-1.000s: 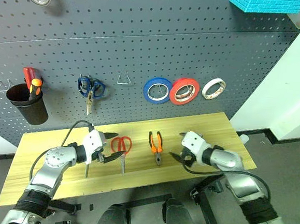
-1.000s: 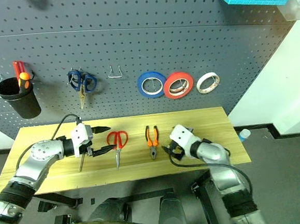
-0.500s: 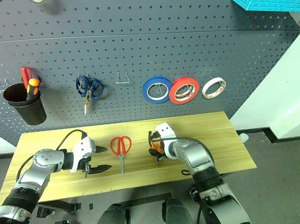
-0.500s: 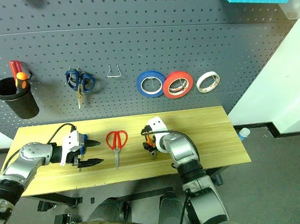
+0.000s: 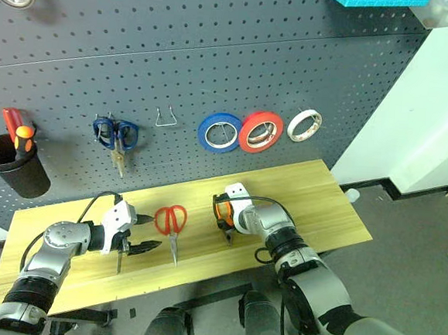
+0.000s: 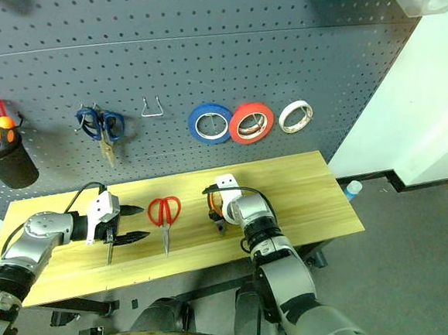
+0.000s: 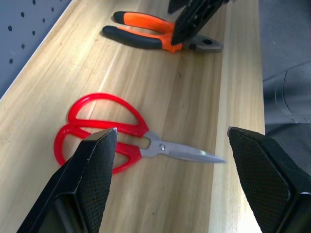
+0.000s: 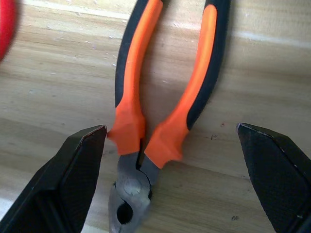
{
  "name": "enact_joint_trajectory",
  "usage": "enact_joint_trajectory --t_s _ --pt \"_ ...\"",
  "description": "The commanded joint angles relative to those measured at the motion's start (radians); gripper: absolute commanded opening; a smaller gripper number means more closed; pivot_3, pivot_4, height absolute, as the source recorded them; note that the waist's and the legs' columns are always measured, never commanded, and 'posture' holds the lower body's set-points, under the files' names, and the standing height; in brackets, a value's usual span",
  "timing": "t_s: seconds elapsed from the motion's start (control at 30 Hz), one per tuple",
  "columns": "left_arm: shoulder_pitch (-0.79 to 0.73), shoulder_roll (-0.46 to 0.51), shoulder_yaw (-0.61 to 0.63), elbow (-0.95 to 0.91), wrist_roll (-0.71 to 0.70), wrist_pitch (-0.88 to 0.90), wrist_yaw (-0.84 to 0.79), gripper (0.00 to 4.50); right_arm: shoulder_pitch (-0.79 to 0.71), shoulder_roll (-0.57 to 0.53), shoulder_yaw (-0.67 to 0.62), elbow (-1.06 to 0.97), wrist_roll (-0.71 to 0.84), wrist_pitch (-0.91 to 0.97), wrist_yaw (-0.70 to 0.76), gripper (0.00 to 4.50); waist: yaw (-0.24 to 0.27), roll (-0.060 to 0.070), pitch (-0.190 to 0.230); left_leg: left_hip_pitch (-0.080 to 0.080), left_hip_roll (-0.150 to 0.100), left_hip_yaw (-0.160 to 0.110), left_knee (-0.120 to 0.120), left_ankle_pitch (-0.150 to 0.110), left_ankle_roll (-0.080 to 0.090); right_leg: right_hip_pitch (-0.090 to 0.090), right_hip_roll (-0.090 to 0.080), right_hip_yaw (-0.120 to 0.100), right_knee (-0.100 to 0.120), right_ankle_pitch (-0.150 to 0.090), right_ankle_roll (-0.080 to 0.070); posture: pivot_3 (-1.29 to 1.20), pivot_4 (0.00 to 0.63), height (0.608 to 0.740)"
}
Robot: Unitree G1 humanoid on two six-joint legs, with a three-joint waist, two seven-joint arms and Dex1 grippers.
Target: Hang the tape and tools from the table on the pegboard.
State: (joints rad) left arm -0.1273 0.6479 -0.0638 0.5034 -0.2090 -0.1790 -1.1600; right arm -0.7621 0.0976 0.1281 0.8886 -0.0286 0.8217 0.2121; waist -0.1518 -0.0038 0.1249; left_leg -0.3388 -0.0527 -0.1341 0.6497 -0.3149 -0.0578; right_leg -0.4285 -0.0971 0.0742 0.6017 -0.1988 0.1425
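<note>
Orange-and-black-handled pliers (image 8: pixel 160 121) lie flat on the light yellowish wooden table (image 5: pixel 315 198), and my right gripper (image 8: pixel 170 160) hangs over them, fingers spread wide to either side of the handles, gripping nothing. My left gripper (image 7: pixel 170 165) is wide apart too, empty, just beside the red-handled scissors (image 7: pixel 116 131). On the dark grey pegboard (image 5: pixel 218 51) the small whitish tape roll (image 5: pixel 303 125) hangs beside red (image 5: pixel 260 131) and blue rolls (image 5: pixel 219 131).
</note>
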Motion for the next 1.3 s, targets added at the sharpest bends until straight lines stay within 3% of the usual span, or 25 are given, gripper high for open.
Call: enact_joint_trajectory --t_s 0.03,0.5,0.63,0.77,0.97,1.17,1.3 --pt "0.014 0.013 0.011 -0.055 -0.016 0.029 -0.027 3.82 -0.054 0.033 -0.012 0.040 0.010 -0.037 0.000 4.46 -0.006 0.000 0.000 0.000 0.000 0.000 0.000 0.000 0.000 0.000 0.000 0.000 0.000 0.000 0.000 -0.10 0.081 0.738" --pt "0.020 0.000 0.022 -0.051 -0.001 0.017 -0.007 3.82 -0.087 0.061 0.021 0.217 -0.040 -0.171 -0.039 4.46 -0.007 0.000 0.000 0.001 0.000 0.000 0.000 0.000 0.000 0.000 0.000 0.000 0.001 0.000 0.000 -0.10 0.083 0.738" --pt "0.026 -0.002 0.022 -0.057 -0.001 0.016 0.000 3.82 -0.094 0.060 0.017 0.237 -0.038 -0.186 -0.034 3.59 -0.007 0.000 -0.001 0.001 0.000 -0.001 0.000 0.000 0.000 0.000 0.000 0.000 0.002 0.000 0.000 -0.10 0.084 0.738" --pt "0.032 -0.005 0.021 -0.064 -0.001 0.019 0.010 3.82 -0.098 0.060 0.013 0.243 -0.036 -0.190 -0.027 2.19 -0.009 0.000 -0.001 0.001 0.000 -0.001 0.000 0.000 0.000 0.000 0.000 0.000 0.002 0.000 0.000 -0.10 0.084 0.738" --pt "0.049 -0.010 0.032 -0.076 -0.009 0.015 0.028 3.82 -0.086 0.046 0.031 0.194 -0.041 -0.181 0.026 2.10 -0.013 0.000 -0.001 0.001 0.000 -0.001 0.000 0.000 0.000 0.000 0.000 0.000 0.002 0.000 0.000 -0.10 0.083 0.738" --pt "0.142 -0.033 0.205 -0.212 -0.144 -0.028 0.094 3.82 0.120 -0.142 0.278 -0.327 -0.153 -0.318 0.269 2.10 -0.025 0.001 0.000 -0.002 0.000 -0.001 0.000 0.000 0.000 -0.002 0.000 0.000 0.001 0.000 0.000 -0.11 0.088 0.738" --pt "0.230 -0.052 0.316 -0.309 -0.225 -0.029 0.132 3.82 0.244 -0.279 0.330 -0.651 -0.127 -0.449 0.416 2.10 -0.028 0.001 0.000 -0.001 0.000 0.000 0.000 0.000 0.000 -0.001 -0.001 0.000 0.000 -0.001 0.001 -0.11 0.088 0.738"
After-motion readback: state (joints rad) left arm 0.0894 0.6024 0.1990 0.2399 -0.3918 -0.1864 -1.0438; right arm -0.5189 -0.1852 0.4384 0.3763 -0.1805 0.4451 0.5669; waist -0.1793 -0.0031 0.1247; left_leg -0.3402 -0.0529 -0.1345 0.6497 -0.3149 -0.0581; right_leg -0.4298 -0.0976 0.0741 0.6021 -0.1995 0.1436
